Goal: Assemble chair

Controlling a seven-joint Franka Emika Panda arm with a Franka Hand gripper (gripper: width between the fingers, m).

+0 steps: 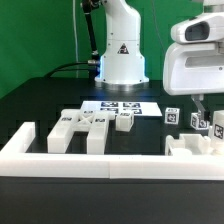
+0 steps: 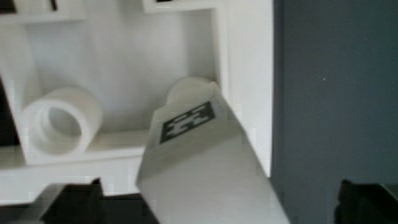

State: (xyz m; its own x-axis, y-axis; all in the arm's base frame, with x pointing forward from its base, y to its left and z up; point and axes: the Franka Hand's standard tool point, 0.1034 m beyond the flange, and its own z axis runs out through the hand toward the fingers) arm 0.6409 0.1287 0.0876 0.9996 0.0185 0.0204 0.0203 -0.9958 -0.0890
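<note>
Tool (image 2: 217,198), 2 fingers (image 2: 63,200) wide apart, hangs over 1 tagged chair bar (image 2: 199,150).

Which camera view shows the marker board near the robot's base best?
The exterior view. There the marker board lies flat on the black table, in front of the arm's white base, with its dark tags visible. The wrist view shows nothing of it: only white chair parts, close up, one bearing a tag.

Exterior cam sits low at the table (image 1: 40,105) edge, peeking over the white border wall (image 1: 110,165) toward the arm's base (image 1: 122,55). Wrist cam is right up close on the white chair parts (image 2: 125,70), same cluster under the gripper (image 1: 201,106) on the exterior view's right.
</note>
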